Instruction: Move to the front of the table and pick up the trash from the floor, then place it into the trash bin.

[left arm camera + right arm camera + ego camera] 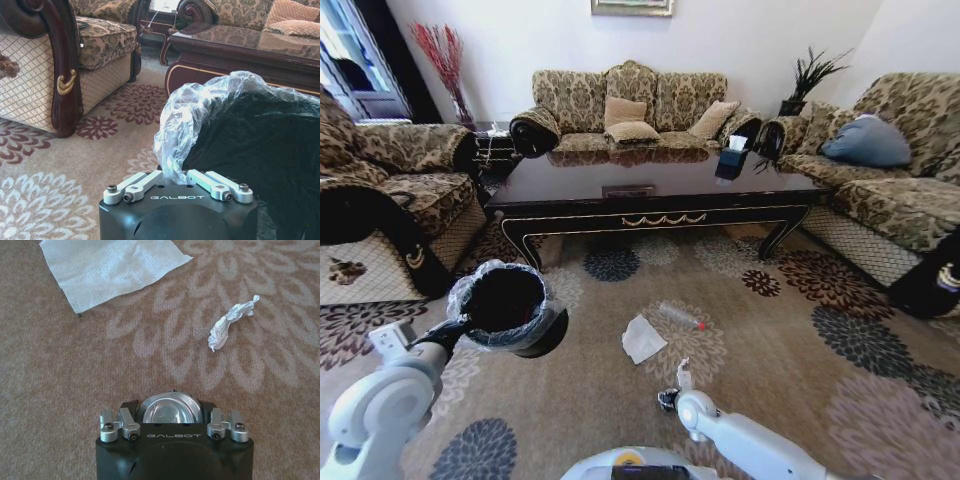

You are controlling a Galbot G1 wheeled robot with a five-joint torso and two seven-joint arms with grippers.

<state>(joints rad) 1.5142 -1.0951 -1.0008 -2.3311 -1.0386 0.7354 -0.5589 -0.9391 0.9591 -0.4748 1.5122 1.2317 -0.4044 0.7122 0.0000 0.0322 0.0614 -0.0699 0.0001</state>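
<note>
Right wrist view: round silvery can [172,410] in right pincer [174,415].

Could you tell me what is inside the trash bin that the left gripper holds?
Inside the trash bin, held by the left gripper, only dark interior shows; the bottom is in shadow.

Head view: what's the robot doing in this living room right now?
The left gripper is clamped on the lined rim of the small round black trash bin. The right gripper, low over the patterned beige carpet, holds a small crushed silvery can. A white paper sheet and a clear plastic bottle with red cap lie on the carpet before the dark glossy coffee table.
</note>
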